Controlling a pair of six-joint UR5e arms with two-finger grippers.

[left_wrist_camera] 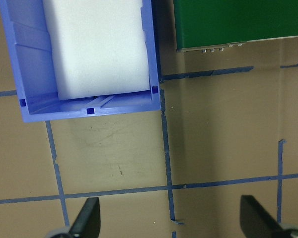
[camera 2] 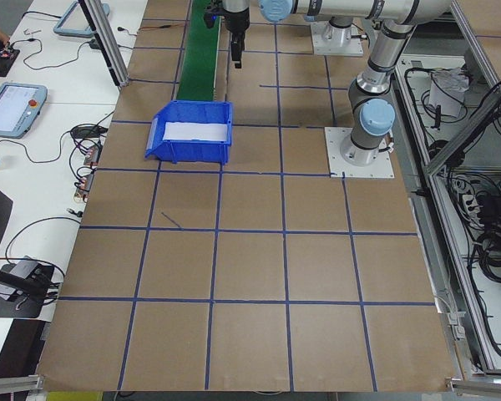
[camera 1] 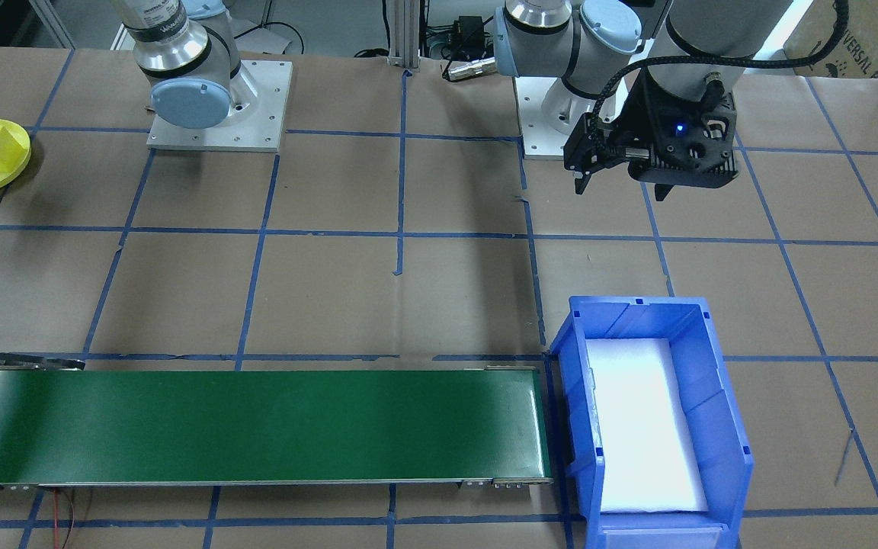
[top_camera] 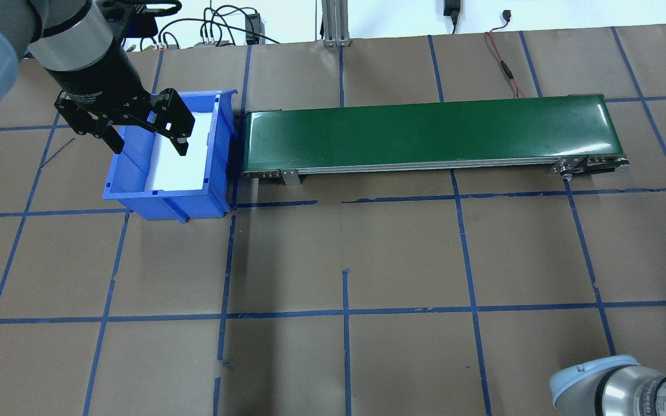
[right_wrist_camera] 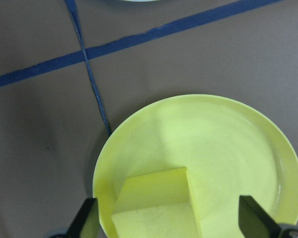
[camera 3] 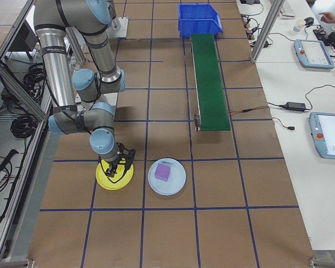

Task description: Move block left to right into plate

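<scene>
A yellow foam block (right_wrist_camera: 156, 206) sits inside the yellow plate (right_wrist_camera: 223, 148), which rests on the brown paper bench (camera 1: 439, 290) marked with blue tape lines. The block lies on the side of the plate nearest the right claw (right_wrist_camera: 169, 223), not at the plate's centre. The right claw hangs directly above the block with its 2 fingers (right_wrist_camera: 87, 218) spread wide, 1 on each side of the block, gripping nothing. The block looks light, soft and slightly springy, with flat matte faces that should not slip; it would best be held across 2 opposite flat sides with gentle pressure. Judging by its place in the plate, the move looks close to done.

Far from the plate, the left claw (top_camera: 145, 124) hovers wide open and empty over bare table beside a blue bin (top_camera: 168, 196) lined in white. A green conveyor belt (top_camera: 431, 133) runs from that bin toward the plate's end of the bench. Just beside the yellow plate, a pale blue plate (camera 3: 166, 176) carries a purple block (camera 3: 162, 172).
</scene>
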